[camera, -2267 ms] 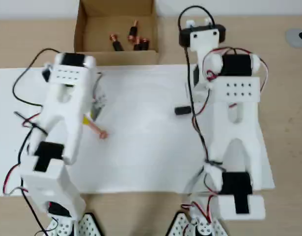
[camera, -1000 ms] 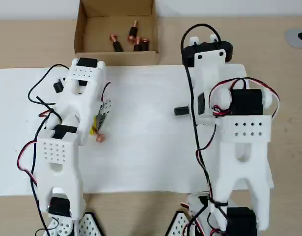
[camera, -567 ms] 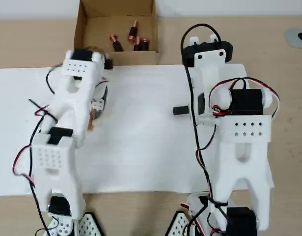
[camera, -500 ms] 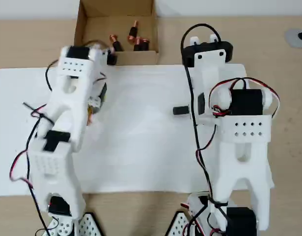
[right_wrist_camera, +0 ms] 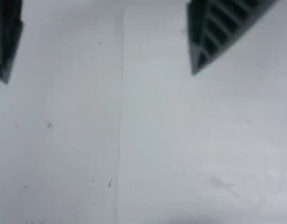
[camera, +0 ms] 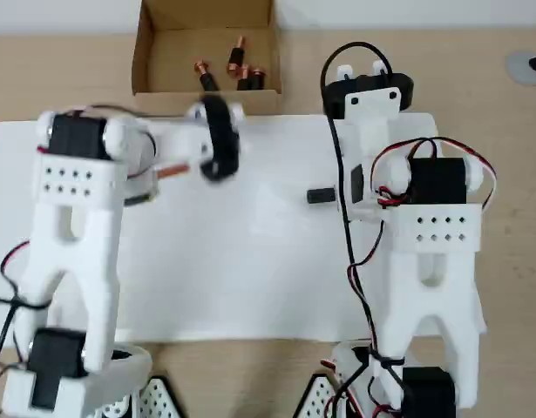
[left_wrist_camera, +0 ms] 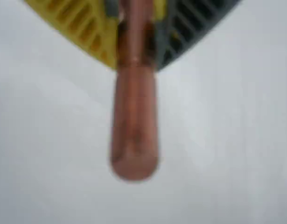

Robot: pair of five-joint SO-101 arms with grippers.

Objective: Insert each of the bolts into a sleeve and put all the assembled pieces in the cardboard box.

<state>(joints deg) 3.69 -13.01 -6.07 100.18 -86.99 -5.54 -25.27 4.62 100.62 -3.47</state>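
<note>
Where the left end effector [left_wrist_camera: 136, 58] pinches, bolt [left_wrist_camera: 134, 140] protrudes.

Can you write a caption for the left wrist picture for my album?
The left gripper pinches a copper-coloured metal bolt between its yellow and black ribbed fingers over the white sheet.

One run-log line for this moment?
left gripper shut on bolt | right gripper open over white sheet | sleeve on sheet | assembled pieces in cardboard box
</note>
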